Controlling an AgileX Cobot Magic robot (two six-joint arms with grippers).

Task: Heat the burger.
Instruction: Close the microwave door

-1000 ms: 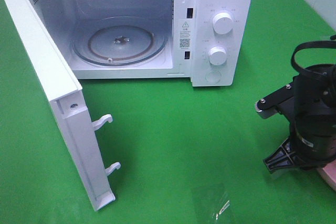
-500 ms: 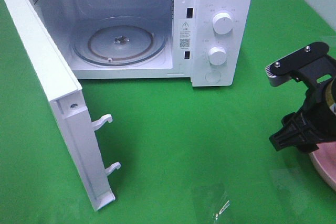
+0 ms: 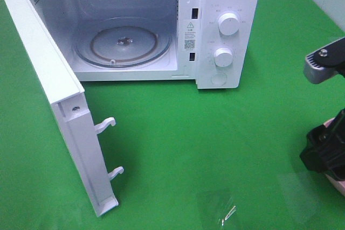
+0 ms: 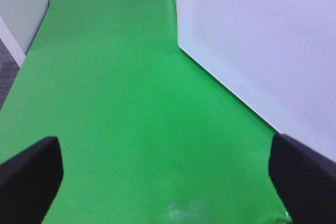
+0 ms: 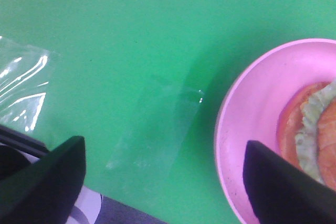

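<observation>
The burger [image 5: 315, 140] lies on a pink round plate [image 5: 252, 114]. Only its edge shows in the right wrist view, with ruffled green lettuce and orange-brown layers. My right gripper [image 5: 163, 182] is open and empty above the cloth, with one finger clear of the plate's rim. In the high view the right arm [image 3: 326, 152] sits at the far right edge and hides the burger. The white microwave [image 3: 226, 30] stands at the back with its door [image 3: 59, 106] swung wide open and its glass turntable [image 3: 123, 42] bare. My left gripper [image 4: 168, 182] is open and empty next to the door's outer face [image 4: 273, 51].
Green cloth covers the table. Pieces of clear plastic film lie on it near the front [image 3: 221, 211] and beside the plate [image 5: 152, 129]. The open door juts forward on the left. The table's edge shows in the left wrist view [image 4: 16, 61].
My right arm has moved right, toward the edge of the high view, and now sits partly out of frame over the pink plate. The microwave and its door have not moved.
</observation>
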